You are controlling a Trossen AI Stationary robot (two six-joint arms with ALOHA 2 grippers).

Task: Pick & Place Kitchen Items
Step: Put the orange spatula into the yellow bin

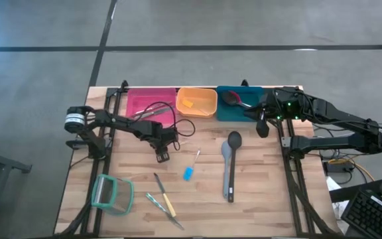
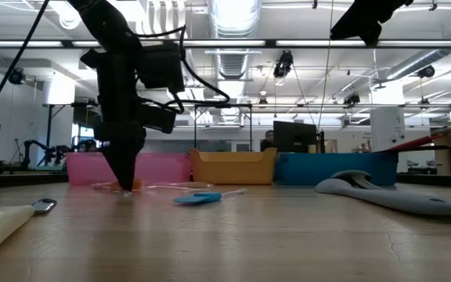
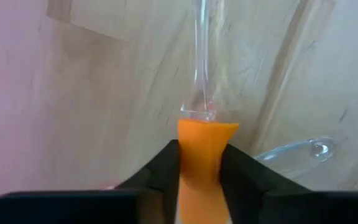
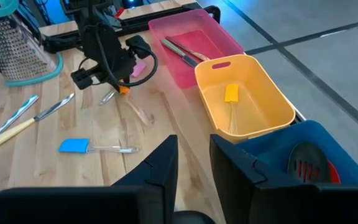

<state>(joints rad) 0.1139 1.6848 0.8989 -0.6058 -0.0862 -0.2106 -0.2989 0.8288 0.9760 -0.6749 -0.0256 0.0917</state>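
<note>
Pincer on the left arm [image 3: 201, 171] is down on the bench [image 1: 264, 186], just in front of the pink bin [image 1: 148, 101], its fingers [image 3: 160, 165] closing on the orange head [image 3: 201, 146] of a small clear-handled utensil lying flat on the wood. Beside the pink bin stand an orange bin [image 1: 196, 101] and a blue bin [image 1: 239, 104]; the right pincer [image 4: 191, 165] hangs over the blue one, jaws slightly parted and holding nothing. Farther forward from the pink bin lie a little blue spatula [image 1: 189, 173] and a long grey spoon [image 1: 231, 162].
</note>
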